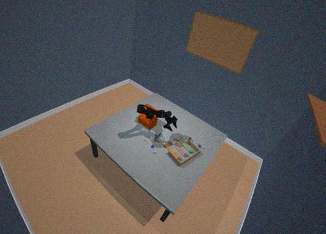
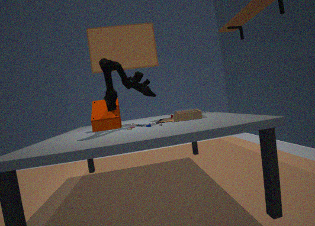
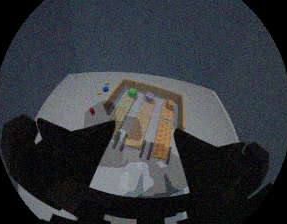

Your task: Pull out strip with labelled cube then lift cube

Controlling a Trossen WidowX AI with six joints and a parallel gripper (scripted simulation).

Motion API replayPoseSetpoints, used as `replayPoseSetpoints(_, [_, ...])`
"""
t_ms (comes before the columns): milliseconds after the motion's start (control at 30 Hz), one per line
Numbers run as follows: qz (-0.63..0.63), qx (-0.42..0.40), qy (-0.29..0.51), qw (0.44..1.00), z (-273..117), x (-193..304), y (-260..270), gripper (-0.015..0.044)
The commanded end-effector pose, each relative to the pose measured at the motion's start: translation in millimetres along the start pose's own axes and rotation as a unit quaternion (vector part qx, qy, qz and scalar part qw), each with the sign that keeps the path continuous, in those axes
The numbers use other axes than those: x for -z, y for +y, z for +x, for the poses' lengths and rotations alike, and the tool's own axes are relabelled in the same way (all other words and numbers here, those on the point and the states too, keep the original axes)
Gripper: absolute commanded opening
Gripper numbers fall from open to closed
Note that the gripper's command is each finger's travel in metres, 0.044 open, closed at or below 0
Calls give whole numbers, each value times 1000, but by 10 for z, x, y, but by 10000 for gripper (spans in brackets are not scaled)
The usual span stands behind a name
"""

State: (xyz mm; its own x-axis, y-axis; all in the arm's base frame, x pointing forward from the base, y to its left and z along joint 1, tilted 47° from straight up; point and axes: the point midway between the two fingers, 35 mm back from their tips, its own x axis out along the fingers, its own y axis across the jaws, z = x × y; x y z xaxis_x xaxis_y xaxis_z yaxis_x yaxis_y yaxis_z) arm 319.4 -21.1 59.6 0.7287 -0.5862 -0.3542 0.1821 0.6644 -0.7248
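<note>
My open, empty gripper (image 1: 174,128) (image 2: 154,95) (image 3: 145,126) hangs above the near side of the tray (image 2: 187,115) (image 3: 154,86). Three strips lie side by side in the tray and stick out of its near side. The pale green strip (image 3: 125,109) has a green cube (image 1: 192,151) (image 3: 132,92) at its far end. The middle pale orange strip (image 3: 145,114) has a purple cube (image 1: 186,154) (image 3: 149,97). The right orange patterned strip (image 3: 163,137) has an orange cube (image 1: 179,158) (image 3: 170,104); a cross line divides it. No label is readable. Shadow covers part of the middle strip.
Dark upright pieces flank the strips' near ends. A red bit (image 1: 190,138) (image 3: 92,110) and a blue bit (image 1: 200,146) (image 3: 105,89) lie beside the tray. Another blue bit (image 1: 152,146) (image 2: 148,125) lies nearer the orange base (image 1: 147,122) (image 2: 106,123).
</note>
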Motion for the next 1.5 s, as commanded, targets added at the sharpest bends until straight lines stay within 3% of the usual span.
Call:
replayPoseSetpoints(0, [9, -5, 39, 999, 175, -30, 75, 295])
replayPoseSetpoints(367, [53, -6, 253, 966, 917, 86, 234, 6])
replayPoseSetpoints(700, [102, 53, 447, 887, 1204, 455, 100, 0])
replayPoseSetpoints(1467, [103, 55, 450, 885, 1324, 563, 106, 0])
